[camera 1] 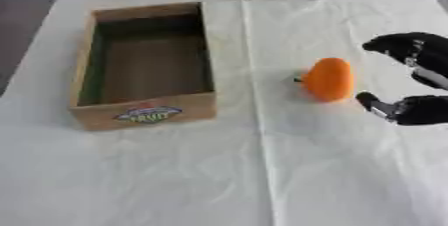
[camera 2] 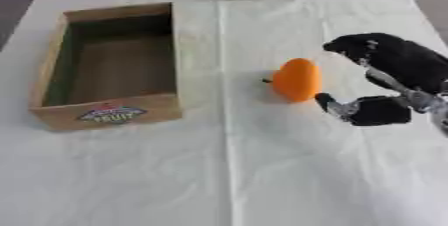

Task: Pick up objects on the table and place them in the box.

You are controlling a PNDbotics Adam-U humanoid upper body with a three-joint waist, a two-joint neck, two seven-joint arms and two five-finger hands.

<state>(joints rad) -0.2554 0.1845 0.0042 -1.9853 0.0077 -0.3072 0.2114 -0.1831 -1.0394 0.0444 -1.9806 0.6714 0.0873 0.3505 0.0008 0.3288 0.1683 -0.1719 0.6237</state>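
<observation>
Our right hand [camera 2: 385, 87] is open beside the orange fruit [camera 2: 297, 79], fingers above and thumb below, not holding it yet. The fruit lies on the white cloth [camera 2: 262, 170], right of the box [camera 1: 144, 112]. We should slide in around it, then close. The box is empty, and nothing blocks the way.

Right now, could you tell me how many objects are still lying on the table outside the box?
1: the orange fruit lies on the white cloth, right of the empty wooden box, just beside the right hand.
</observation>
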